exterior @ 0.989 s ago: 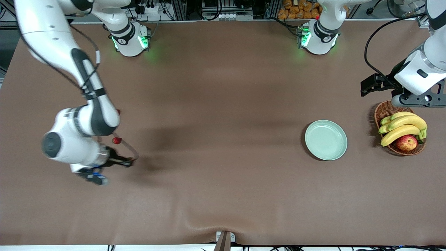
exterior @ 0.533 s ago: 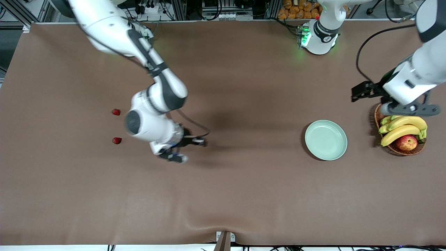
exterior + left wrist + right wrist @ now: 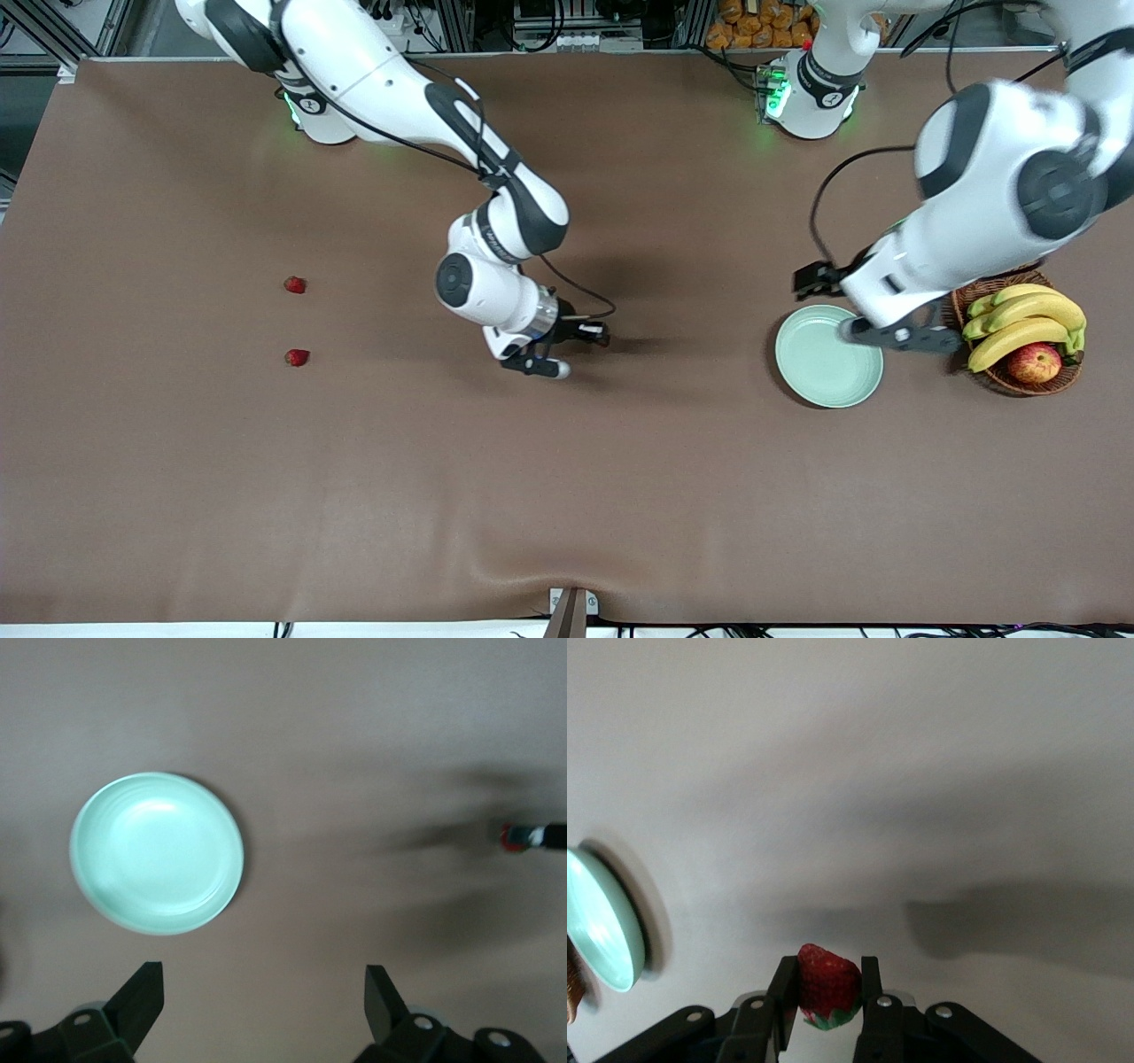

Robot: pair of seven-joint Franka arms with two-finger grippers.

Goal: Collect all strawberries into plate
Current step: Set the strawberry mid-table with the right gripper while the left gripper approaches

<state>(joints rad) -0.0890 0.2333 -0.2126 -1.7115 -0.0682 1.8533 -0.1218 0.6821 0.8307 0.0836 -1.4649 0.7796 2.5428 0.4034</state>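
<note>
I carry one small red strawberry (image 3: 827,988) in my right gripper (image 3: 826,997), fingers closed tight on it, over the middle of the brown table (image 3: 567,496), because it must go into the round pale mint-green plate (image 3: 819,377) toward the left arm's end. Two strawberries (image 3: 295,284) lie near the right arm's end. My left gripper (image 3: 263,1001) hangs fully open and empty over the plate.

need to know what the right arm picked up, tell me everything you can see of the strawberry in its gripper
The held strawberry is small, deep red and seeded, with a bit of green top showing at its lower end. It looks whole and unsquashed. It sits pinched between the two dark fingers of the right gripper, which is shut on it, one finger on each flank. Nothing else touches it. It is in the air over bare brown table, between the two strawberries lying on the table and the mint-green plate.
</note>
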